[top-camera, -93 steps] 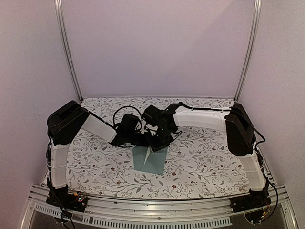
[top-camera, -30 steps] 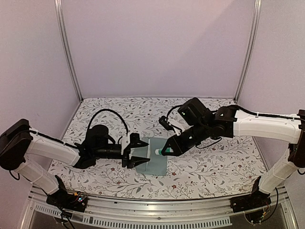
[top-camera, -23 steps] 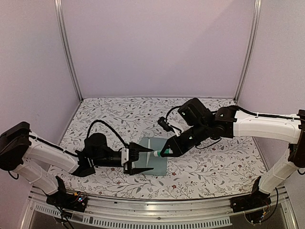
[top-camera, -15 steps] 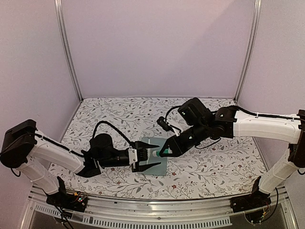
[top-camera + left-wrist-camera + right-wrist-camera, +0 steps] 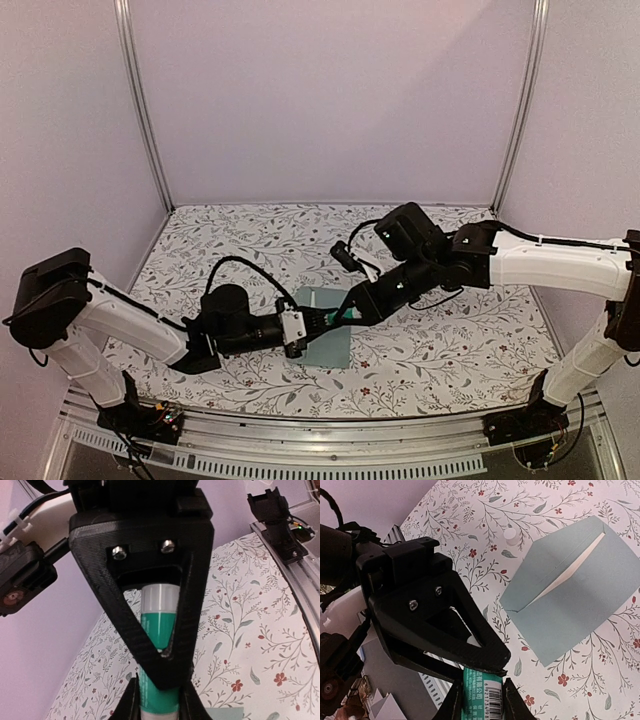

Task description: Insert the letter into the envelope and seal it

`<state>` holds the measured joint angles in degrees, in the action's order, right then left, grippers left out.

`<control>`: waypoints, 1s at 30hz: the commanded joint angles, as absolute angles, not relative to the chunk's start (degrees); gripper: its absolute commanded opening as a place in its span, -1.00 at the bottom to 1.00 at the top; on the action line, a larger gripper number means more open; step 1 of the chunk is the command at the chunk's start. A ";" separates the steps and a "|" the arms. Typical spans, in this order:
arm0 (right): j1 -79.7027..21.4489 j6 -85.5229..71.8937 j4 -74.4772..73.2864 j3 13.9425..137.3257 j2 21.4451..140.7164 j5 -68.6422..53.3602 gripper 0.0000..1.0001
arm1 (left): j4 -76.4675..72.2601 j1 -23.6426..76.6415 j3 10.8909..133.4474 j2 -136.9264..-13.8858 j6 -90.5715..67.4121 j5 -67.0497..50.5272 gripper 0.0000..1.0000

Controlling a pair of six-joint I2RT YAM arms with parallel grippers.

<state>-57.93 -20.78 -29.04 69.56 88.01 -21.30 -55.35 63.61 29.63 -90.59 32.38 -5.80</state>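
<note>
Reaching across since the earlier views, the left end effector (image 5: pixel 318 322) had closed in from beside the envelope (image 5: pixel 570 605) and met the right end effector (image 5: pixel 350 312) above it. Before, we saw its jaws spread and short of the glue stick (image 5: pixel 159 645). Now, in the left wrist view, its fingers sat flush on either side of the green body and appeared to pinch it. The right end effector was pressed on the other end, the one with the barcode. So we judged both ends were held, either to hand the stick over or to twist it open for gluing. The envelope lay flat on the surface (image 5: pixel 430 350) beneath them, its flap slightly lifted along a whitish slit. We could not make out the tan letter, so whether it was inside remained unclear. A small white round piece (image 5: pixel 509 534) lay just beyond the envelope's corner
</note>
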 commanded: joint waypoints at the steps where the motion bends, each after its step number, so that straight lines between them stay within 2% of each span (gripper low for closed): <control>1: -57.83 -21.64 -27.33 69.43 87.28 -21.70 -1.00 | -57.80 65.08 31.46 -91.62 33.11 -1.55 -0.92; 3: -57.83 -22.30 -27.18 69.83 86.94 -20.00 -0.92 | -58.46 65.13 31.42 -91.74 32.85 -1.11 -0.99; 4: -57.83 -23.05 -27.16 70.16 86.73 -18.41 -0.68 | -58.84 65.13 31.46 -91.67 32.20 -0.73 -1.00; 6: -57.83 -24.42 -26.74 70.29 85.77 -13.98 -0.01 | -60.01 65.01 31.46 -91.51 30.50 -0.21 -1.00; 7: -57.83 -25.09 -25.69 69.90 84.45 -11.18 0.23 | -60.71 64.75 31.51 -91.43 28.93 -0.18 -1.00; 9: -57.83 -26.38 -20.93 67.29 82.04 -9.41 0.38 | -61.37 64.03 31.88 -91.23 25.06 -1.70 -1.00; 14: -57.91 -28.46 -8.97 60.06 75.62 -7.89 0.42 | -64.11 63.65 33.09 -91.92 17.90 -4.62 -1.00; 19: -58.39 -29.70 -5.37 58.75 73.77 -6.62 0.22 | -64.14 63.66 35.20 -93.03 14.17 -2.91 -1.00; 23: -58.97 -29.53 -5.00 59.39 73.72 -5.15 0.14 | -64.42 63.68 36.18 -93.94 12.57 -2.06 -1.00; 28: -59.32 -29.53 -4.57 59.92 74.38 -4.71 -0.12 | -65.20 63.61 37.18 -94.99 10.38 -0.64 -1.00; 30: -59.41 -29.60 -4.74 59.97 74.75 -4.38 -0.15 | -65.62 63.57 37.33 -95.14 9.53 -0.26 -1.00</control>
<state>-58.92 -29.36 -6.37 59.24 74.63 -6.00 -62.76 63.94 36.03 -94.26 12.36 -1.83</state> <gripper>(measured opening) 0.436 0.189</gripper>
